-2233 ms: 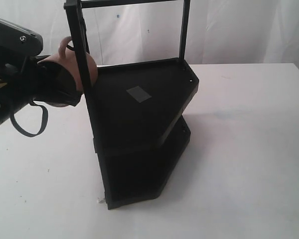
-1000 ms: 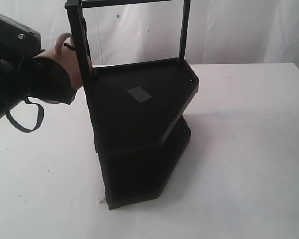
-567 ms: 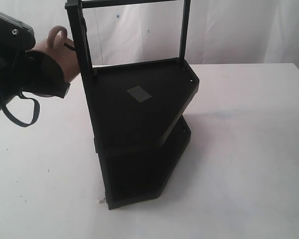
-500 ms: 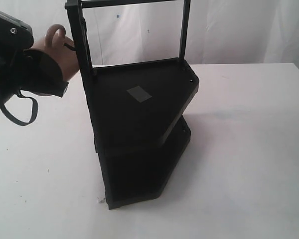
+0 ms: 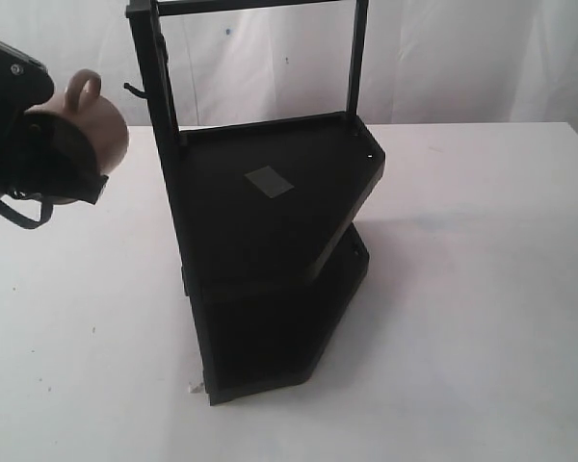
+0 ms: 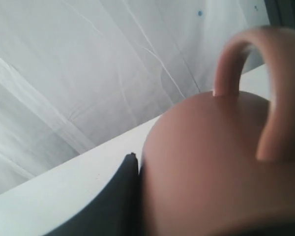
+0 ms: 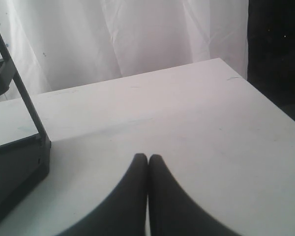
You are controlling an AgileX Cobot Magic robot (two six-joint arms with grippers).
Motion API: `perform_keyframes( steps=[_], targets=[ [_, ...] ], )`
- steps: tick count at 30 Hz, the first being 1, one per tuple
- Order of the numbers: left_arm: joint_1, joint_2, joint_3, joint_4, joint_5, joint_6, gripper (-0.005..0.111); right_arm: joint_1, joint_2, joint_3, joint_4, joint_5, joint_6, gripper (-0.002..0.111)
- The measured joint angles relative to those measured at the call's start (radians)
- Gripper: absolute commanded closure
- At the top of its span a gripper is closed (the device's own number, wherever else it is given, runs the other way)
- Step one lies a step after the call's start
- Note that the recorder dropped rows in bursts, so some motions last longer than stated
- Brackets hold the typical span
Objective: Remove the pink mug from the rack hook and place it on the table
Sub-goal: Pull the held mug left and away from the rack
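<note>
The left arm (image 5: 5,87) is cased in glossy black housing with one small silver screw (image 5: 17,69) on top, and a thin black cable (image 5: 24,226) loops beneath it. Its one visible finger (image 6: 110,206) is matte black and pointed. The right gripper (image 7: 147,158) has two smooth black fingers (image 7: 130,196) tapering to rounded tips.

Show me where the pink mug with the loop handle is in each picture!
Exterior view: the dusty-pink cylindrical mug is at the upper left, to the left of the tall black two-shelf rack.
Left wrist view: it fills the lower right of the picture, its loop handle showing.
Right wrist view: not in it.
Shared landmark: the flat white tabletop, seen in all three views.
</note>
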Motion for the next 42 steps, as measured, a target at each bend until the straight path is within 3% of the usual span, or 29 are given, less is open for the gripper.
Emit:
perform_keyframes(
  steps=[10,21,26,42],
  targets=[
    [0.0,-0.003,0.0,-0.212,0.098,0.167,0.107,0.0,0.0,0.0,0.0,0.0,0.0,0.108],
    [0.0,-0.004,0.0,-0.534,0.154,0.441,0.107,0.0,0.0,0.0,0.0,0.0,0.0,0.108],
    [0.022,-0.004,-0.015,-0.716,0.202,0.639,0.107,0.0,0.0,0.0,0.0,0.0,0.0,0.108],
    [0.186,-0.004,-0.026,-0.751,0.356,0.816,0.107,0.0,0.0,0.0,0.0,0.0,0.0,0.108]
  ],
)
